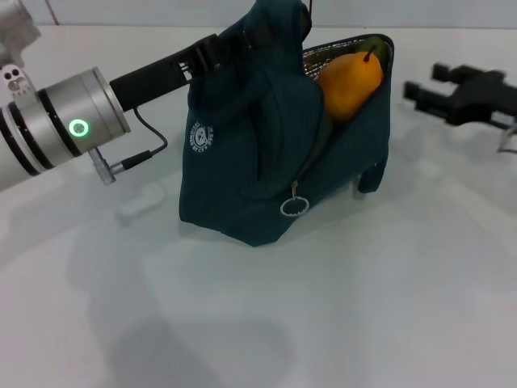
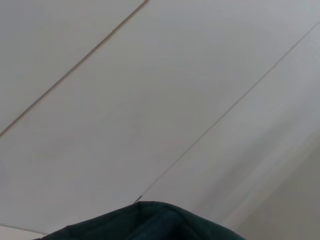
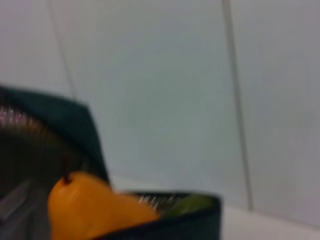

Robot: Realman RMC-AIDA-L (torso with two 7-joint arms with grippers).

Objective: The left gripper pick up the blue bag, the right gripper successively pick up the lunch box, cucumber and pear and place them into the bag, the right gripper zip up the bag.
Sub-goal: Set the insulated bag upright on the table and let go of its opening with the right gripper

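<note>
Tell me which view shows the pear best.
The head view: the pear sits whole in the open mouth of the blue bag, stem up. The right wrist view shows it close but partly cut off by the bag's edge. The left wrist view shows none of it.

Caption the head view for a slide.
Left claw holds the blue bag with pear inside, unzipped; right claw open beside it.

Even, diffuse light falls from above; the white table (image 1: 339, 307) carries only faint, soft-edged shadows under the bag (image 1: 275, 145) and the left arm. The head view is sharp. In the right wrist view the pear (image 3: 90, 207) is blurred.
</note>
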